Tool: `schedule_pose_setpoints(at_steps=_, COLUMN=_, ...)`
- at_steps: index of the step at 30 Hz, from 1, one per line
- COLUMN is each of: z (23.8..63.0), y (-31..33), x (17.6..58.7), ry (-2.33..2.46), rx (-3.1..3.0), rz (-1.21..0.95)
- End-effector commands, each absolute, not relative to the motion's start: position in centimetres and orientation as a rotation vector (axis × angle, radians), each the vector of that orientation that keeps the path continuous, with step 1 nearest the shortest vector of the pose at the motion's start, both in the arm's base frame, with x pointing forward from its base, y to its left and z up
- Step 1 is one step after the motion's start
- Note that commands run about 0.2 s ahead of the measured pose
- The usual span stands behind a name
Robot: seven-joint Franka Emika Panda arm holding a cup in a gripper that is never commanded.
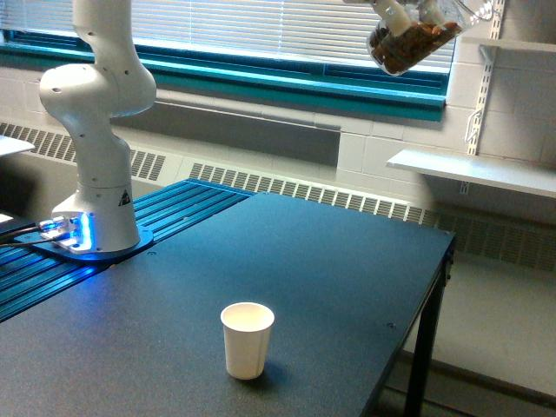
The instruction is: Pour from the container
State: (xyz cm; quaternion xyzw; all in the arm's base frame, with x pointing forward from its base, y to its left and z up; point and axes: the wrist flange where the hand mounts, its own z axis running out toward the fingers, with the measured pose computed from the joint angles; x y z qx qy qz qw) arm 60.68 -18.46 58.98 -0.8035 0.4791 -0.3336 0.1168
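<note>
The container (413, 39), a small clear rounded jar with brown nut-like pieces inside, hangs tilted at the top of the exterior view, high above the table and right of centre. My gripper (398, 13) is shut on it; only part of the fingers shows at the frame's top edge. A white paper cup (247, 339) stands upright on the dark table (330, 261), near the front edge, far below and to the left of the jar. The cup looks empty from this angle.
The arm's white base (94, 174) stands at the exterior view's left on a blue slatted surface (174, 208). A white wall shelf (473, 169) juts out at the right. The table's right edge drops off near a black leg (423, 365).
</note>
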Motion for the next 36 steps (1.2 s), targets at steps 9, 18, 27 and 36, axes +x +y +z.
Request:
schedule_pose_setpoints(at_steps=9, z=58.4, y=-17.5, x=57.5, ry=1.408, rx=-2.347, rz=-0.932)
schedule_pose_setpoints(at_steps=18, z=57.8, y=-16.1, x=55.3, ry=1.401, rx=-2.367, rz=-0.924)
schedule_pose_setpoints(at_steps=27, z=58.0, y=-15.8, x=52.8, ry=1.413, rx=-2.349, rz=-0.931)
schedule_pose_setpoints(at_steps=36, z=58.5, y=-16.5, x=50.1, ry=1.439, rx=-2.313, rz=-0.944)
